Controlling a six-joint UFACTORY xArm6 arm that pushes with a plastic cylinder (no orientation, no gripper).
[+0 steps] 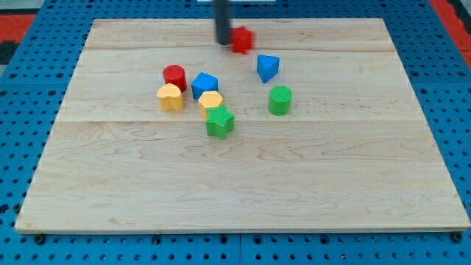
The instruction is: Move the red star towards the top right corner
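Observation:
The red star (242, 39) lies near the view's top, a little right of the middle of the wooden board (353, 169). It looks slightly blurred. My tip (222, 42) stands just left of the red star, touching or almost touching its left side. The dark rod rises from there out of the view's top.
A blue triangular block (268, 68) lies below right of the star, a green cylinder (280, 100) below that. To the left sit a red cylinder (174, 76), a yellow block (170, 97), a blue block (204, 85), a yellow hexagon (210, 104) and a green star (220, 122).

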